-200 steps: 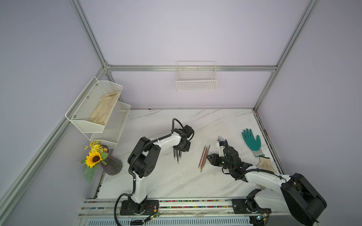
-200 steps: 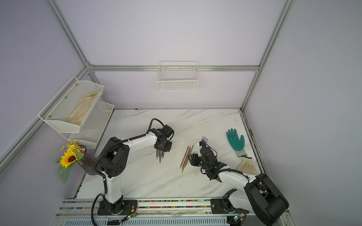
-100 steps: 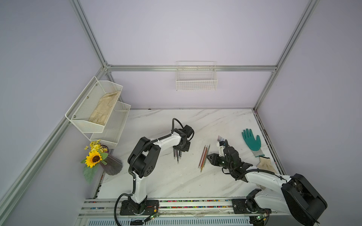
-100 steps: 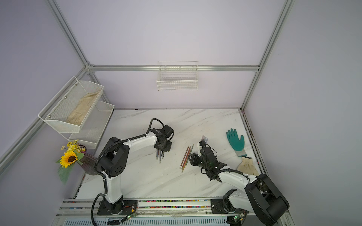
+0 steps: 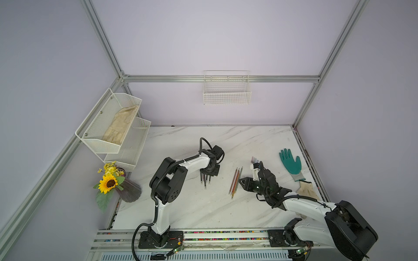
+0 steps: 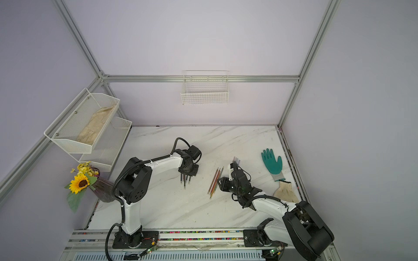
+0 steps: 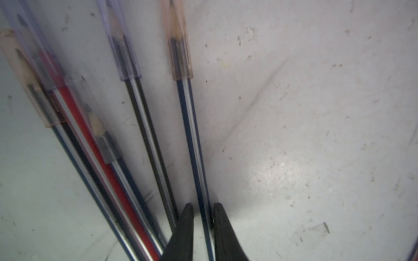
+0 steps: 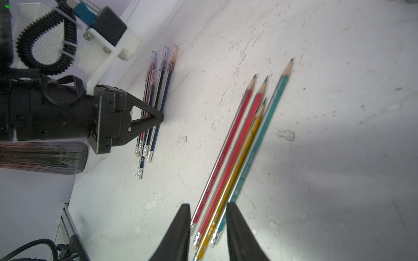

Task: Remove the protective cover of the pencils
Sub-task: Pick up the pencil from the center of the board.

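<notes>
The left gripper [image 7: 203, 209] pinches a dark blue pencil [image 7: 190, 126], which runs straight ahead of its fingertips to a tinted cap [image 7: 179, 45]; the other capped pencils [image 7: 90, 135] fan out just beside it, pointing likewise. The right gripper [image 8: 208, 204] hangs with jaws parted, holding nothing, over the eraser ends of the bare pencils [image 8: 237, 146], whose points aim away from it. Well apart from the left gripper, a mesh shelf [image 5: 97, 126] holds a beige cloth [image 5: 119, 126] and a vase [image 5: 130, 192] holds a sunflower [image 5: 110, 183].

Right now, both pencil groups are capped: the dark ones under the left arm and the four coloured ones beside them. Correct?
No. The four coloured pencils have bare sharpened tips, as the right wrist view shows. The dark pencils under the left arm are capped.
</notes>
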